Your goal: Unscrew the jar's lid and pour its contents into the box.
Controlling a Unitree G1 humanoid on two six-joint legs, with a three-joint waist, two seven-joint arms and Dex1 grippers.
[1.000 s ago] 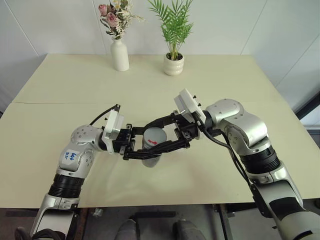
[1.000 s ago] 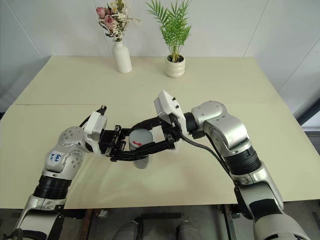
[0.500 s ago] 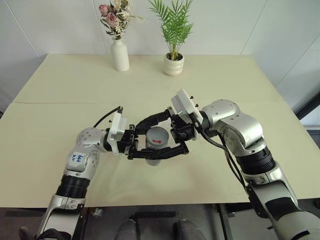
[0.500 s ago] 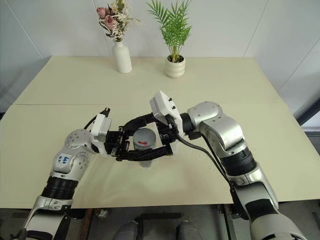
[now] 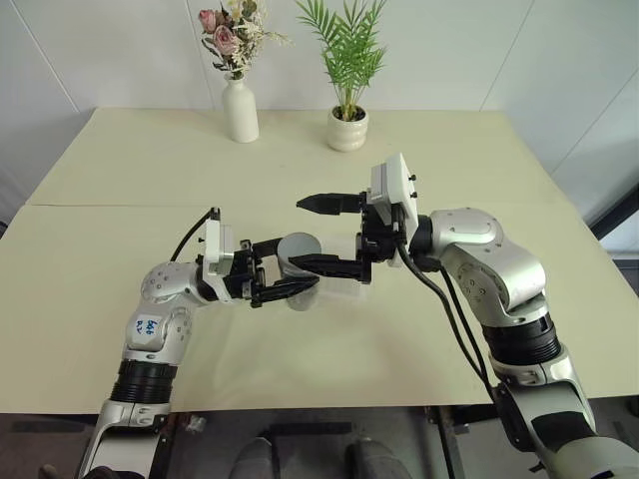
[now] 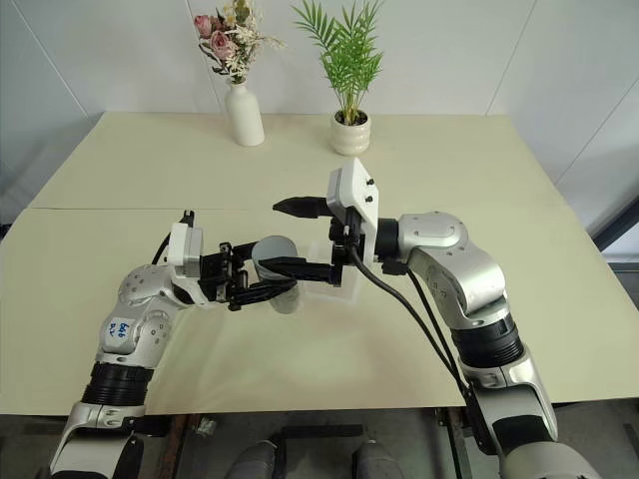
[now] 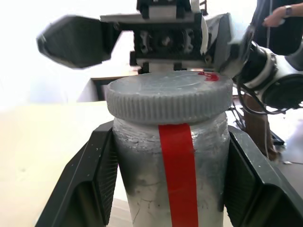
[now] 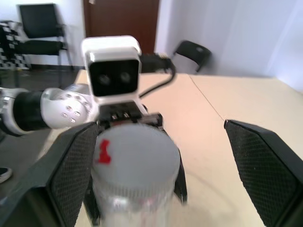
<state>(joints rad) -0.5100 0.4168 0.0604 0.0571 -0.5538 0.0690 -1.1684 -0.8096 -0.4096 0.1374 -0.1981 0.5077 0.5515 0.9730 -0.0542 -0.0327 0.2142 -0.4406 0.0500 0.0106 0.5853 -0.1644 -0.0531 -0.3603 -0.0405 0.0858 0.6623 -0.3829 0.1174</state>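
Note:
My left gripper [image 5: 288, 275] is shut on the jar [image 7: 170, 161], a small clouded cylinder with a red strip down its side, held well above the table. The grey lid [image 5: 300, 246] with a small red mark sits on the jar. From the right, my right gripper [image 5: 319, 235] stands open, level and pointing left. Its two fingers [image 8: 71, 175] lie wide on either side of the lid without closing on it. The contents are hidden behind the cloudy wall. Under the right gripper the clear box [image 6: 334, 284] shows faintly on the table.
A white vase of flowers [image 5: 240, 110] and a white pot with a green plant [image 5: 346, 128] stand at the back of the pale table [image 5: 120, 180]. A seam crosses the table's left half. The front edge runs just below both arms.
My right gripper was shut around the lid a second ago and has opened wide, swinging up and a little to the right. The left gripper keeps its hold on the jar.

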